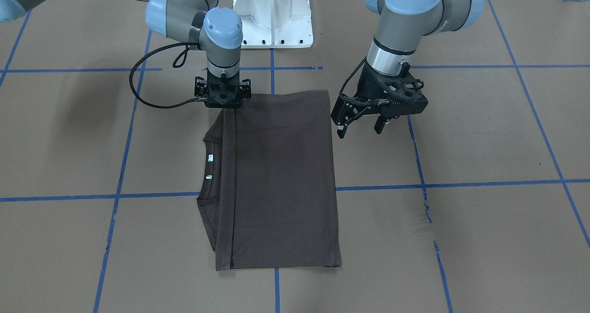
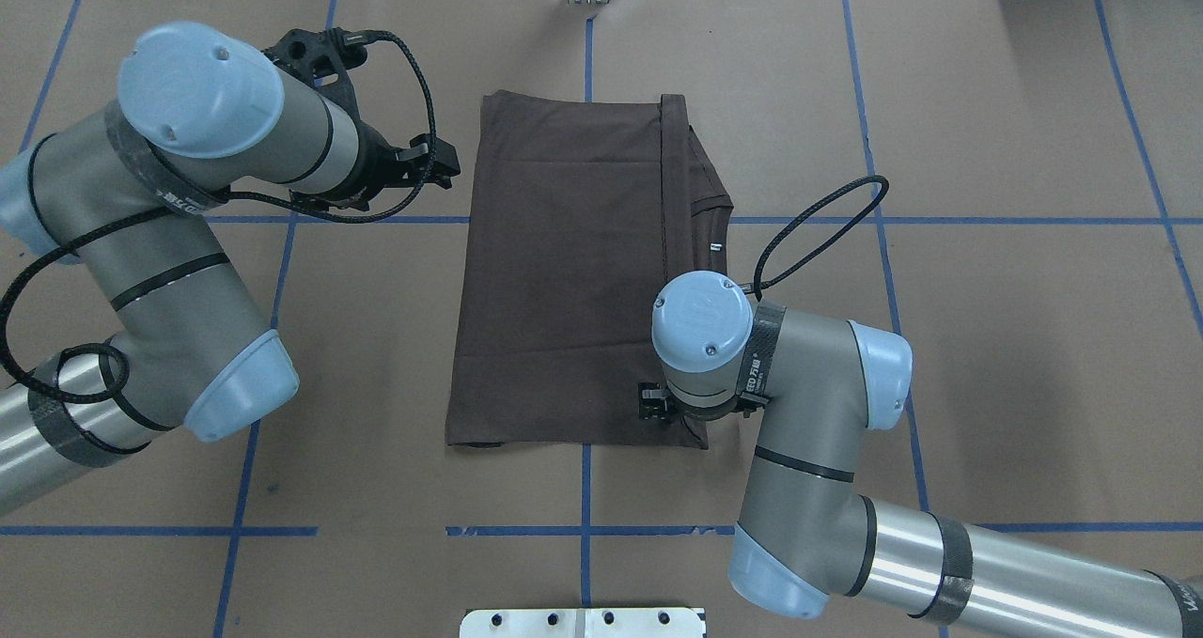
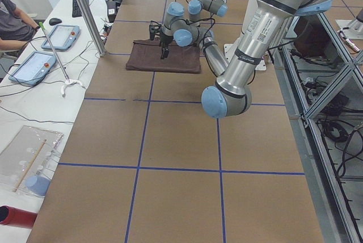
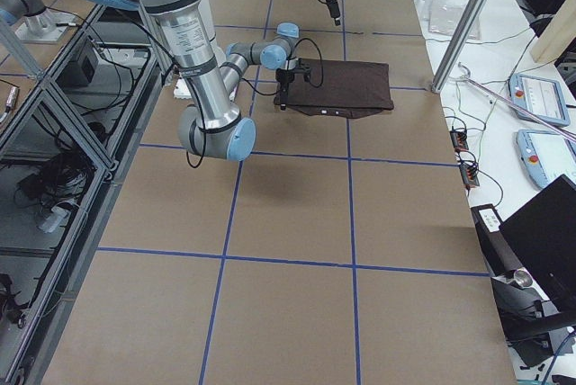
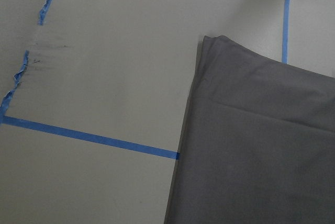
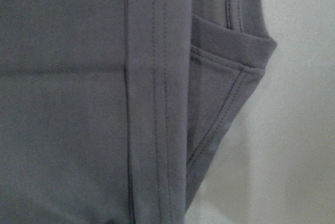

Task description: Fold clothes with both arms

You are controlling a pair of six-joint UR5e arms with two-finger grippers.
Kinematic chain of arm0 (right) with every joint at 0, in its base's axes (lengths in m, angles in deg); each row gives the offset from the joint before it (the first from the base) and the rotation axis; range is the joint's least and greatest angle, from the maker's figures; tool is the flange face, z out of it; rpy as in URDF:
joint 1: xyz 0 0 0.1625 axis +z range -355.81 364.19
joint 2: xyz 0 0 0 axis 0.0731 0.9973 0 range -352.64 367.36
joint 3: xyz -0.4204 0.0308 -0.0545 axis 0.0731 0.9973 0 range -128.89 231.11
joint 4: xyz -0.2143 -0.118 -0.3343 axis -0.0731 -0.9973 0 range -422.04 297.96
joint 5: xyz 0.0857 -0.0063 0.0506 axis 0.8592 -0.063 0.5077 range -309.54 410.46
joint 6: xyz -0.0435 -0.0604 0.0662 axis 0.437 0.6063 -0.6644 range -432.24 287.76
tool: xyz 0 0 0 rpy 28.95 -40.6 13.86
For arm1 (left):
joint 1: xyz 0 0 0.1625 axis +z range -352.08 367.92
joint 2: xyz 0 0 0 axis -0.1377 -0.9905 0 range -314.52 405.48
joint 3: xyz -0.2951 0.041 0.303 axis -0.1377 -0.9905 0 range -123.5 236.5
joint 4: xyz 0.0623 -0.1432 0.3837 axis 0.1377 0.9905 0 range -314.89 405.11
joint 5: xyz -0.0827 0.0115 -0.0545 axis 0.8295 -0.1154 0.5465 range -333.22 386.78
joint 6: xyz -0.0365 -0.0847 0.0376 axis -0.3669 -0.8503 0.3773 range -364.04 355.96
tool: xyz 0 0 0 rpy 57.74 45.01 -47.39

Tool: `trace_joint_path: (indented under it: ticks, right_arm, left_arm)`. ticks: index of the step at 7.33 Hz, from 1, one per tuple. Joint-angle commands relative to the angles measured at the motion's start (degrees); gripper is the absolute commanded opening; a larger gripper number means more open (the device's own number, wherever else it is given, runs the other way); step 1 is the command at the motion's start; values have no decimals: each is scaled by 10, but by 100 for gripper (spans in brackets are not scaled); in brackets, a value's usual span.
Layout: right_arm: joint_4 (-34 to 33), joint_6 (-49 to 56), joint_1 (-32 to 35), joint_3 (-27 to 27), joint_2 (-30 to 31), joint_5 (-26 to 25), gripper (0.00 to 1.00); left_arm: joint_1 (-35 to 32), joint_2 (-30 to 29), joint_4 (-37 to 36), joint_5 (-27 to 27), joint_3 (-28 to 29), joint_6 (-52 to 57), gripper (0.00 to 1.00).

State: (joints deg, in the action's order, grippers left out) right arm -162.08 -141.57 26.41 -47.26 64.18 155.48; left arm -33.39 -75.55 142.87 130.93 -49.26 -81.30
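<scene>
Dark brown T-shirt (image 1: 281,179) folded into a rectangle, flat on the paper-covered table (image 1: 484,239), collar (image 1: 208,196) showing along the side toward the robot's right. Over its corner nearest the white pedestal (image 1: 273,13), right gripper (image 1: 222,102) pointing straight down, jaw opening and grip impossible to tell. Just beside the neighbouring corner, left gripper (image 1: 360,129) tilted, fingers spread apart, holding nothing.

Folded T-shirt (image 6: 68,103) fills the left, its stitched hem (image 6: 157,109) vertical (a seamed flap (image 6: 220,103) juts rightward), pale table (image 6: 298,145) beyond.
</scene>
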Motion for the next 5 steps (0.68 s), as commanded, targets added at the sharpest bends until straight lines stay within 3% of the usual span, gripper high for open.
trace_joint_path:
  ticks: [1, 5]
  right_arm:
    - [-12, 0, -1, -2, 0, 0, 100]
    - [-45, 1, -1, -13, 5, 0, 100]
  left_arm:
    - [4, 0, 3, -1, 3, -9, 100]
    - [11, -1, 3, -1, 2, -19, 100]
